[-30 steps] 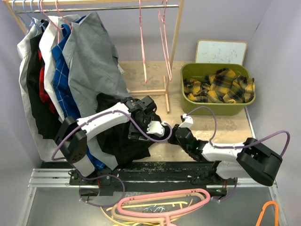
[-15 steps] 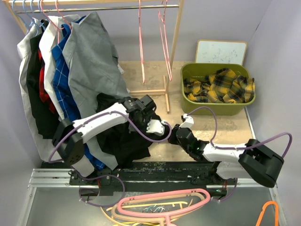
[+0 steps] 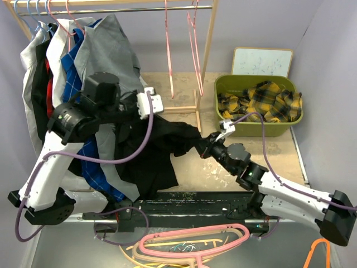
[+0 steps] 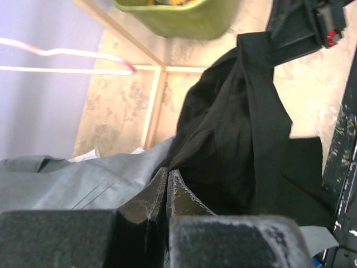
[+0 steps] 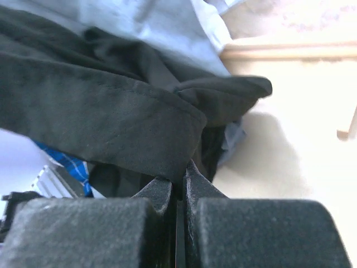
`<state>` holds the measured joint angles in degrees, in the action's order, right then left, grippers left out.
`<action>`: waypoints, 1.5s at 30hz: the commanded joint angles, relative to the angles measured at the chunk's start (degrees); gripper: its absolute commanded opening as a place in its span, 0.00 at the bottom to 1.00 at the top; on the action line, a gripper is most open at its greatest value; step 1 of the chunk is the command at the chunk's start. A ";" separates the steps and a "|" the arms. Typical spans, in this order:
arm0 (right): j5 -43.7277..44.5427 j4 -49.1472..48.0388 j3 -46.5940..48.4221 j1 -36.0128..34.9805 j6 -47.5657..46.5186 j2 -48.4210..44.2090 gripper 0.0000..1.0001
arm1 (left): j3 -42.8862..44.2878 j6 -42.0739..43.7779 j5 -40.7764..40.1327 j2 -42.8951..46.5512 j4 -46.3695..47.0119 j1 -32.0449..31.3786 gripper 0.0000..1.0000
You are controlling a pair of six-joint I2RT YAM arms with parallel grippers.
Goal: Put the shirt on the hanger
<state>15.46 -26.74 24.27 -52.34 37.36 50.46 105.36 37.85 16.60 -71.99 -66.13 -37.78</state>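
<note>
— Black cloth, that's the shirt (image 3: 159,148): where is it?
— Mid-table, draped toward eight o'clock beneath the clothes rack (image 3: 208,50). One fold is pulled out toward three o'clock.
— Who has it?
— The right gripper (image 5: 179,180), jaws pressed together on that fold's hem.
— And the left gripper (image 4: 168,177)?
— Up at ten o'clock, jaws fully closed. The tips sit where the grey shirt (image 4: 83,178) meets the black one; whether any cloth is pinched, I cannot tell.
— The hanger (image 3: 168,56)?
— Thin, pink, hanging on that rack at twelve o'clock, apart from the shirt.
</note>
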 commanded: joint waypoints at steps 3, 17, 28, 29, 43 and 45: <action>-8.99 12.12 16.30 0.13 -12.70 -4.97 0.00 | 14.02 -7.18 7.23 -0.24 0.04 7.18 0.00; -16.10 42.18 55.66 0.13 -5.18 5.34 0.00 | 18.02 -17.18 -5.19 -2.93 9.69 10.20 0.00; -10.62 23.27 18.66 0.13 18.76 -0.26 0.00 | -24.29 -24.78 -15.96 -2.88 32.96 11.05 0.00; -9.95 22.09 17.85 0.13 19.09 0.97 0.00 | -26.34 -25.47 -14.55 -3.48 34.08 11.18 0.00; -8.81 11.36 15.90 7.45 14.60 19.94 0.00 | -24.53 -27.67 -18.81 -15.12 35.83 11.85 0.00; -11.17 9.92 15.28 8.50 13.80 21.25 0.00 | -22.56 -28.24 -20.40 -17.50 34.56 11.93 0.00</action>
<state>7.29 -11.22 40.01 -46.72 52.71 69.97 77.69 12.14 -0.86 -86.56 -31.99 -26.28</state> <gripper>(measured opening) 0.009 0.004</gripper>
